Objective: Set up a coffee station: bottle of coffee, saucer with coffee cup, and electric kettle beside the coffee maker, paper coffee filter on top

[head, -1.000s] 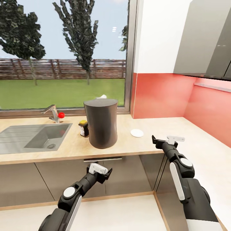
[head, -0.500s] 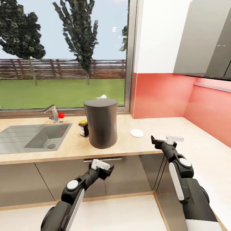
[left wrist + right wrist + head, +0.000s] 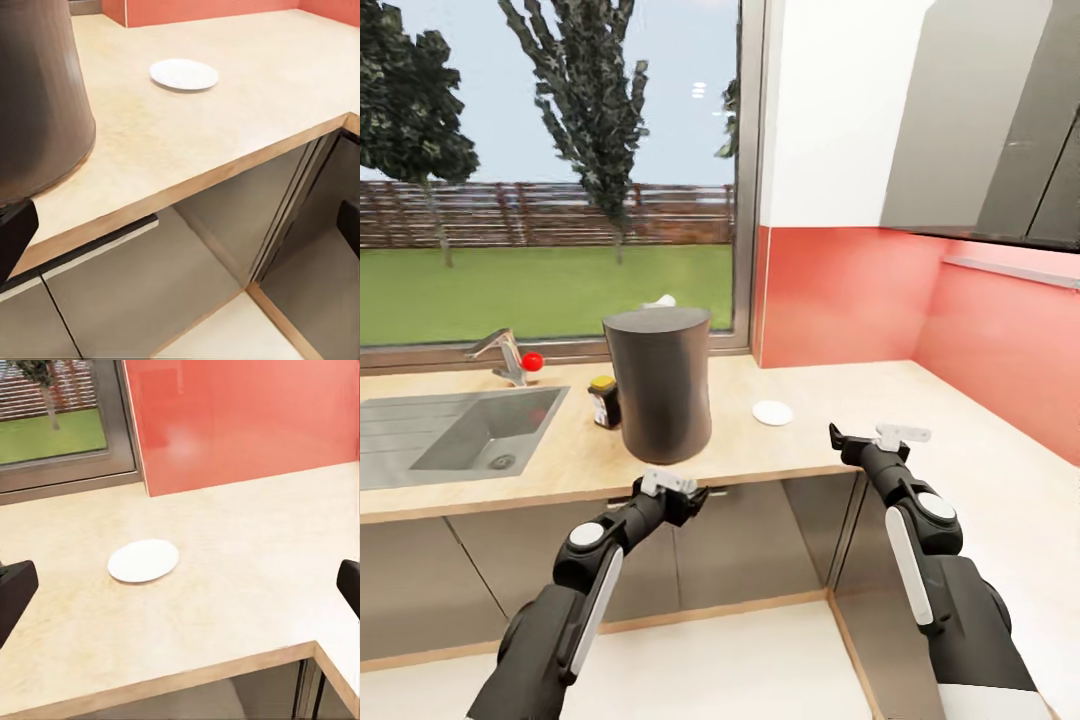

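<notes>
Since a second ago the whole scene has slid leftward in the head view, which reads as the camera turning, while the left claw [image 3: 678, 490] has risen from well below the worktop [image 3: 800, 455] edge to just under it, in front of the coffee maker [image 3: 657, 382]. Both claws are empty with fingers spread wide: each wrist view shows a dark fingertip at either side edge and nothing between. The saucer [image 3: 772, 412] lies bare on the worktop just right of the coffee maker, between the two arms; the right claw [image 3: 868, 442] hangs at the front edge and looks straight across the worktop at it, so that arm is probably the nearer. The bottle of coffee [image 3: 603, 402] stands just left of the coffee maker, close to it or touching. A small white scrap, likely the paper coffee filter [image 3: 658, 302], peeks from the drum's far top rim, though it is too small to be sure. With the saucer flat and round, no axis matters; a reach forward from the right would meet it.
</notes>
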Motion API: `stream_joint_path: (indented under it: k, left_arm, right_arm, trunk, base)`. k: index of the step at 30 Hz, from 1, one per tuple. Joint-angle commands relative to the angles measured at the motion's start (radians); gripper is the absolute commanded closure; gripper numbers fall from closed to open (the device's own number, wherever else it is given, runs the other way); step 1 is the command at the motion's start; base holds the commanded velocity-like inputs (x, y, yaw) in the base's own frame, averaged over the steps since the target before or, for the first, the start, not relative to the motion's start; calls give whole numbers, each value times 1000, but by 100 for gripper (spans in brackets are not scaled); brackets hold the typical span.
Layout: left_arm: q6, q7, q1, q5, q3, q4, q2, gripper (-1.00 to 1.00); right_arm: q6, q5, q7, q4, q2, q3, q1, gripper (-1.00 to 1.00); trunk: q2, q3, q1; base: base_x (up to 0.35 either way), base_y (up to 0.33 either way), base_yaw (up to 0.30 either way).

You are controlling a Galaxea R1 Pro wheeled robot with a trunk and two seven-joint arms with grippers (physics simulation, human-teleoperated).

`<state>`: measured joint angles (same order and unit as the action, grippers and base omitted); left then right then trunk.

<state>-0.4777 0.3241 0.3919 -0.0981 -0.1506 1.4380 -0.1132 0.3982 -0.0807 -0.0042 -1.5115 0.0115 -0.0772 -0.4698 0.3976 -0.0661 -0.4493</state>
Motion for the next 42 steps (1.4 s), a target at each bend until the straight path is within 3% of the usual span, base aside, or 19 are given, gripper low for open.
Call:
stream_joint_path:
  k: [1, 6, 14, 23, 31, 37, 40, 42]
  left_arm:
    - [-5, 7, -2, -10, 7, 3, 0, -100]
    - [-6, 7, -7, -10, 15, 4, 3, -100]
    - [-7, 7, -5, -9, 15, 1, 1, -100]
    - [-7, 6, -5, -10, 16, 0, 1, -100]
    - [-8, 7, -4, -7, 13, -3, 0, -100]
    - [-10, 5, 6, -6, 8, -8, -4, -100]
    - [-17, -10, 38, 10, 8, -8, -26, -100]
    - [-45, -46, 79, 45, 9, -15, -43, -100]
  right_arm:
    - [5, -8, 0, -1, 1, -1, -1, -100]
    - [5, -8, 0, 0, 1, 1, -1, -100]
    - [5, -7, 0, 0, 1, 50, 0, -100]
    - [15, -7, 0, 2, 1, 57, 0, -100]
    - [180, -8, 2, 1, 3, 56, 0, -100]
    - [216, -9, 1, 2, 12, 51, 0, -100]
    - [244, -10, 1, 1, 15, 47, 0, -100]
    - [271, -28, 1, 2, 16, 45, 0, -100]
  trunk:
    - [2, -3, -1]
    - [2, -3, -1]
    - [2, -3, -1]
    - [2, -3, -1]
    - [2, -3, -1]
    - [2, -3, -1]
    - [2, -3, -1]
    - [2, -3, -1]
  base:
    - [0, 0, -123]
    - [0, 0, -46]
    - [221, 0, -5]
    - [116, 0, 0]
    - [23, 0, 0]
    - [5, 0, 0]
    - [0, 0, 0]
    - [0, 0, 0]
